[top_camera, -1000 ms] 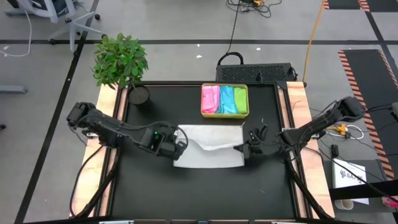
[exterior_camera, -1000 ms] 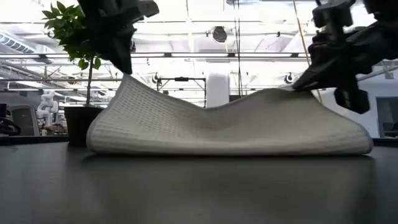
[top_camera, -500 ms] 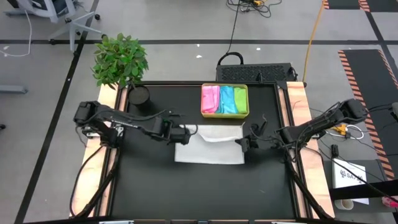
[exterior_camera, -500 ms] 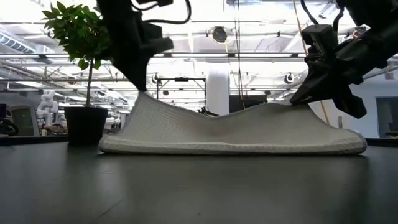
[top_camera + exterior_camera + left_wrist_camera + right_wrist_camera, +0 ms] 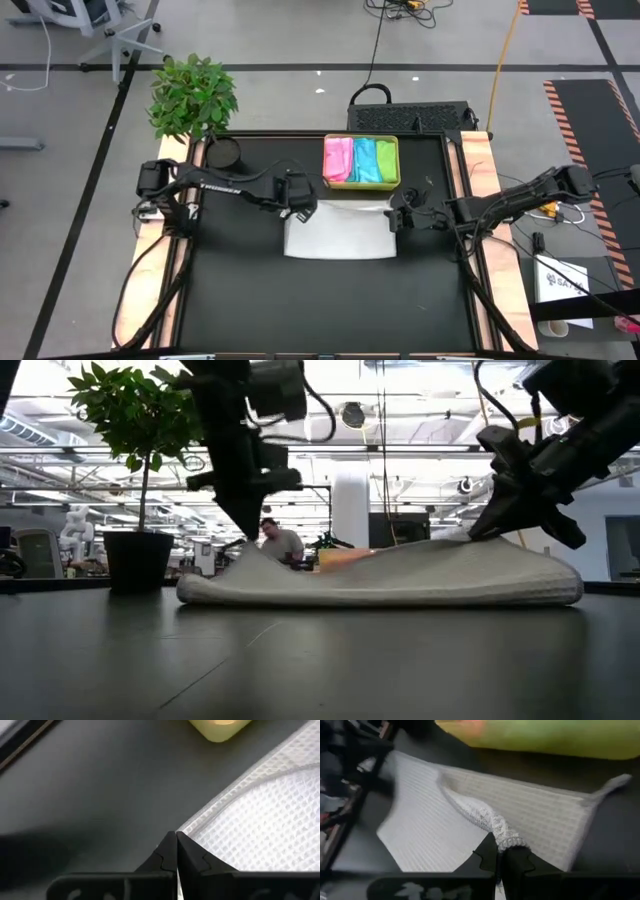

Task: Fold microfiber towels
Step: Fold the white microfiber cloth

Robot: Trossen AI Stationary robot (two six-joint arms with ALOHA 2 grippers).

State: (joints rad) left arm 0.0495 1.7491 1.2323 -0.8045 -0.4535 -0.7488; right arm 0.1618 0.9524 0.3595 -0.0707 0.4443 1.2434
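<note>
The white towel (image 5: 340, 234) lies folded over on the black table, its rounded fold toward the near edge (image 5: 380, 592). My left gripper (image 5: 298, 211) is shut at its far left corner and my right gripper (image 5: 396, 219) is shut at its far right side; both show in the low view, left (image 5: 243, 538) and right (image 5: 482, 532). Just beyond the towel stands the yellow-green tray (image 5: 361, 181), holding folded pink (image 5: 339, 159), light blue (image 5: 364, 159) and lime green (image 5: 385, 160) towels. My left gripper pinches the upper layer's far left corner (image 5: 184, 830) between its two fingers, slanting down from above. The corner stands a little off the table, as does the upper layer at my right gripper. My right gripper pinches a bunched edge of the upper layer (image 5: 505, 838) near the far right corner, slanting down from the table's right. A raised ridge (image 5: 470, 810) runs away from the fingers across the towel, which otherwise lies on its lower layer.
A potted plant (image 5: 193, 97) and its dark pot (image 5: 226, 153) stand at the far left corner. The lower layer's far right corner (image 5: 619, 781) pokes out beside the tray. In the low view a person (image 5: 275, 543) shows in the room beyond the table.
Both grippers have carried the towel's upper layer toward the far edge and downward, the left one farther and with a roll of its wrist. The towel has folded over onto itself and flattened; its near fold stayed on the table. Both stayed shut.
</note>
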